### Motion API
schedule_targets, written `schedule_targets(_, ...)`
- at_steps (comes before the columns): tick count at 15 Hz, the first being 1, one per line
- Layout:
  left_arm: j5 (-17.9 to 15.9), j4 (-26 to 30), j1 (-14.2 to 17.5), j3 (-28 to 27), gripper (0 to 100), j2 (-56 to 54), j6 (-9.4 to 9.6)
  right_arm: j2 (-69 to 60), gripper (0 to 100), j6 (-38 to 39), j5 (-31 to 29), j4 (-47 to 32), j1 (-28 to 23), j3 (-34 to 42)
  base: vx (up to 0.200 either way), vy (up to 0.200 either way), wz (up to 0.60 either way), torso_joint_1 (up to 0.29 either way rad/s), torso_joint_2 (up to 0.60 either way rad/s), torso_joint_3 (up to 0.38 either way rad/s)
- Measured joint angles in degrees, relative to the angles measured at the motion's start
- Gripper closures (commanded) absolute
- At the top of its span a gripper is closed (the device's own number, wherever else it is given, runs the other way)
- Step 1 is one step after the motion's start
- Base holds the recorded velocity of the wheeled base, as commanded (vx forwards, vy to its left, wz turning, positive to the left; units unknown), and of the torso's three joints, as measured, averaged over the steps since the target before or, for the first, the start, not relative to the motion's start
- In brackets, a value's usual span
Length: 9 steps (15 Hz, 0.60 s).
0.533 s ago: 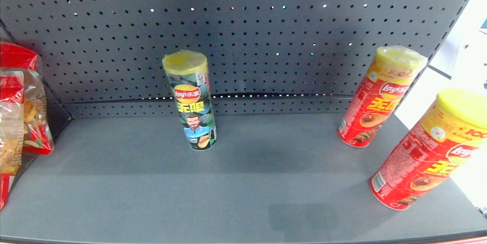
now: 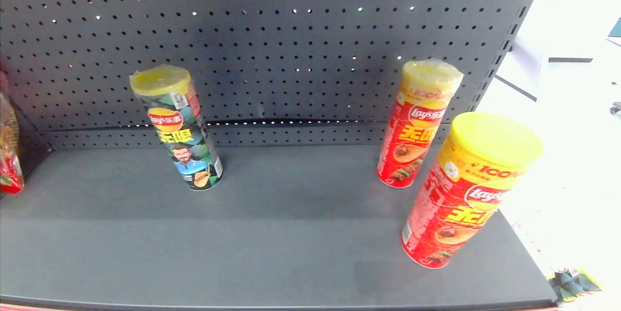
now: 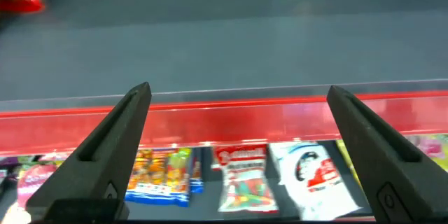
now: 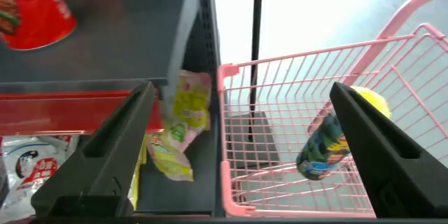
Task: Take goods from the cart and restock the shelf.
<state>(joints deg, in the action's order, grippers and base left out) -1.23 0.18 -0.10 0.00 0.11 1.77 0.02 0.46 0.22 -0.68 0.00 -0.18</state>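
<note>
Both jaws are seen wide apart and nothing is held: the left gripper [image 3: 238,92] is kept before the red front edge of the shelf [image 2: 291,228], the right gripper [image 4: 241,91] near the shelf end, with the pink cart [image 4: 231,68] beside it. One can [image 4: 325,145] is seen lying slanted in the cart, against the wires; this is the good to be taken next, it is judged.

Several failures can be expected. The can is round and not upright, so it may be rolled away or squeezed out if the jaws are closed off its middle. The cart wires may be struck by a finger if the descent is made too near the wall, and the cart may then be pushed.

On the shelf, a red can [image 2: 465,194] stands near the front right corner. It may be knocked off if the new can is carried in low from that side. The other red can [image 2: 417,126] and the green can [image 2: 177,129] stand further back and are less exposed.
</note>
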Motion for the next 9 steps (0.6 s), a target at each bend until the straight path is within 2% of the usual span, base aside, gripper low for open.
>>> schedule_targets(9,-0.1,0.0,0.0,0.0,0,0.0,-0.02,0.0,0,0.1,0.0,0.0,0.0,0.0,0.000,-0.200,0.00,0.002,0.00,0.003)
